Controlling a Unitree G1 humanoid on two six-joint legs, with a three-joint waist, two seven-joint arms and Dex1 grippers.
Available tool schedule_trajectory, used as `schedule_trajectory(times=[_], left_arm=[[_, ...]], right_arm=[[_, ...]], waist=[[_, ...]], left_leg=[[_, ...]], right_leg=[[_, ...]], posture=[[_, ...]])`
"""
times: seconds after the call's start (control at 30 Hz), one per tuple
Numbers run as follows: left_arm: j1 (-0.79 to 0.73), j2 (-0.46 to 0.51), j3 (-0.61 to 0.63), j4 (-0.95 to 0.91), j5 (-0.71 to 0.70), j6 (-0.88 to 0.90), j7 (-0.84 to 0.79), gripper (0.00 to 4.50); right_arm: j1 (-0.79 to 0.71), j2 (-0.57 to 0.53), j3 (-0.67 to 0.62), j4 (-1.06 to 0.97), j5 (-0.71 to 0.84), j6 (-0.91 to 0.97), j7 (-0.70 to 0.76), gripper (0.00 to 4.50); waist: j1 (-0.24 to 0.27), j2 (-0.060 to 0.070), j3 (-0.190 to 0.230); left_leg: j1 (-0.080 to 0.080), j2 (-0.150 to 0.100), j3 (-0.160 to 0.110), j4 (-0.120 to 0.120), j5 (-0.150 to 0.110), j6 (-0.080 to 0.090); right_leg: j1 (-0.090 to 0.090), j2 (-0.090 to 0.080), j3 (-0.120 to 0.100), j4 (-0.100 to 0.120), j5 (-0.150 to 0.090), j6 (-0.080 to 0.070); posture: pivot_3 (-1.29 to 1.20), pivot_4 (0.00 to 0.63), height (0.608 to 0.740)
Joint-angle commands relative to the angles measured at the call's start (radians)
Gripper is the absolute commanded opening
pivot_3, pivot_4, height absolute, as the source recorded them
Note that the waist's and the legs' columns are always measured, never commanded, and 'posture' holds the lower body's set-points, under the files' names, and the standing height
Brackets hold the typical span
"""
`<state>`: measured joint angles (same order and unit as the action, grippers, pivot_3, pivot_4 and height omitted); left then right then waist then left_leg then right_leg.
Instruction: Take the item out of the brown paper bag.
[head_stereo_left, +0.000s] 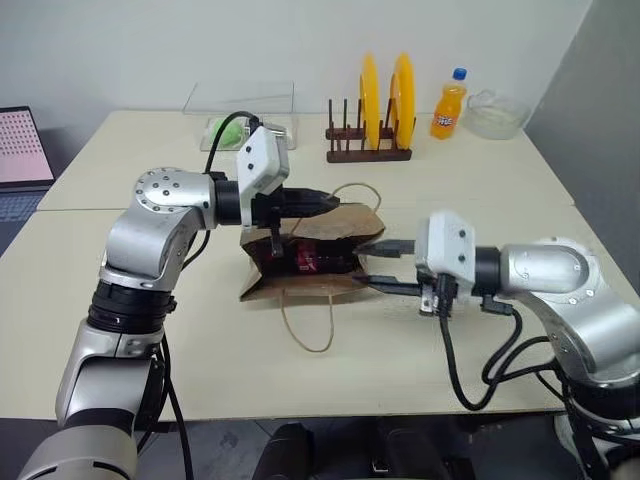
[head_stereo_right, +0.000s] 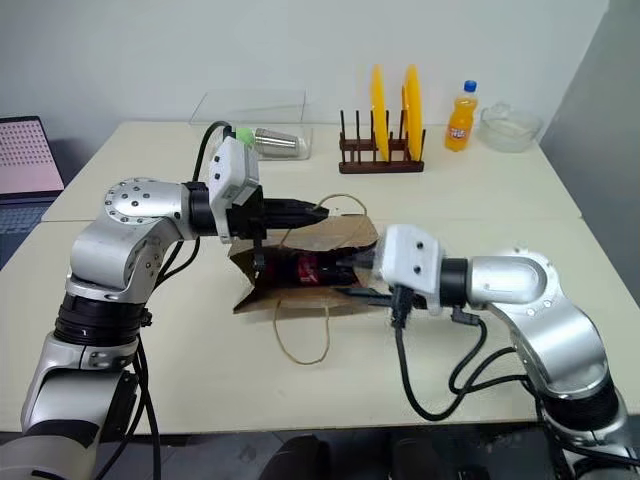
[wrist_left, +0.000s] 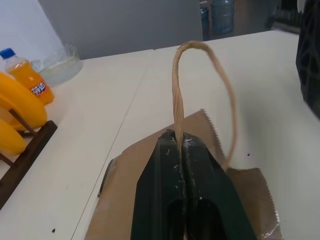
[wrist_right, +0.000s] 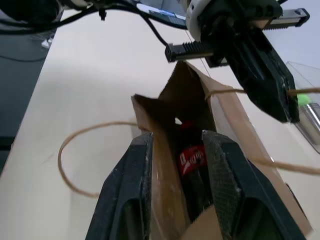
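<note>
Left gripper (head_stereo_left: 322, 201) is clenched on the upper cord handle (wrist_left: 177, 95) of the brown paper bag (head_stereo_left: 345, 222), just above the bag's raised edge. The bag lies on its side on the table (head_stereo_left: 480, 190), mouth toward the right, second handle (head_stereo_left: 305, 325) looped loose on the near side. The item (wrist_right: 194, 157) sits inside the bag, its red part visible through the mouth; it looks like a small dark bottle, though the view is poor. Right gripper (head_stereo_left: 385, 265) is at the bag's mouth, fingers (wrist_right: 127, 185) parted and grasping nothing, one apparently outside the bag's wall, the other inside
</note>
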<state>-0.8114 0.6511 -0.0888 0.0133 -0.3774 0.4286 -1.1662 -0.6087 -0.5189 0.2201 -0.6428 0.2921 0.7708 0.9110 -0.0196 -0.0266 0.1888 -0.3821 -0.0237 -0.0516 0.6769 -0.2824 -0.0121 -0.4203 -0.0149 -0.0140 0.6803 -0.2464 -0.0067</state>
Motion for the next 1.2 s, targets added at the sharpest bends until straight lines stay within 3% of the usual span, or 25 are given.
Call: schedule_trajectory(times=[0.03,0.23,0.5,0.9,1.03,1.13,1.2], left_arm=[[-0.03,-0.005,0.019,0.002,-0.005,-0.015,0.003,0.0],[-0.072,-0.011,0.024,0.07,0.013,-0.054,0.001,0.0],[-0.081,-0.011,0.022,0.091,0.016,-0.078,-0.002,0.0],[-0.087,-0.013,0.024,0.1,0.019,-0.093,-0.003,0.0],[-0.094,-0.01,0.03,0.105,0.018,-0.092,-0.003,0.0],[-0.097,-0.008,0.031,0.106,0.017,-0.094,-0.002,0.0],[-0.098,-0.007,0.033,0.103,0.016,-0.094,-0.003,0.0]], right_arm=[[-0.071,0.058,0.119,0.025,-0.028,0.027,-0.062,1.59],[-0.221,0.178,0.246,0.247,-0.085,0.034,-0.113,1.59],[-0.252,0.276,0.362,0.393,-0.198,0.017,-0.198,1.59],[-0.243,0.286,0.461,0.477,-0.385,-0.012,-0.274,1.59],[-0.236,0.288,0.456,0.481,-0.431,-0.028,-0.303,2.48],[-0.24,0.279,0.465,0.511,-0.472,-0.055,-0.315,3.53],[-0.241,0.268,0.473,0.529,-0.493,-0.072,-0.307,3.53]], waist=[[-0.003,0.0,0.0],[-0.004,0.0,0.0],[-0.008,0.0,0.0],[-0.009,0.0,0.0],[-0.009,0.0,0.0],[-0.009,0.0,0.0],[-0.009,0.0,0.0]], left_leg=[[-0.001,0.0,0.0,0.0,0.0,0.0],[-0.002,-0.002,0.0,0.001,0.0,0.0],[-0.002,-0.002,0.001,0.0,0.0,0.0],[-0.002,-0.002,0.0,0.0,0.0,0.0],[-0.002,-0.002,0.0,0.0,0.0,0.0],[-0.002,-0.002,0.0,0.0,0.0,0.0],[-0.002,-0.002,0.001,0.0,0.0,0.0]], right_leg=[[-0.001,0.0,0.0,0.0,0.002,-0.004],[-0.001,-0.002,0.0,-0.001,0.002,-0.004],[-0.002,-0.002,0.0,0.0,0.003,-0.004],[-0.002,-0.002,0.0,0.0,0.003,-0.004],[-0.002,-0.002,0.0,0.0,0.003,-0.004],[-0.002,-0.002,0.0,0.0,0.003,-0.004],[-0.002,-0.002,0.0,0.0,0.003,-0.004]], posture=[[0.0,0.15,0.74],[0.0,0.15,0.74],[0.0,0.15,0.74],[0.0,0.15,0.74],[0.0,0.15,0.74],[0.0,0.15,0.74],[0.0,0.15,0.74]])
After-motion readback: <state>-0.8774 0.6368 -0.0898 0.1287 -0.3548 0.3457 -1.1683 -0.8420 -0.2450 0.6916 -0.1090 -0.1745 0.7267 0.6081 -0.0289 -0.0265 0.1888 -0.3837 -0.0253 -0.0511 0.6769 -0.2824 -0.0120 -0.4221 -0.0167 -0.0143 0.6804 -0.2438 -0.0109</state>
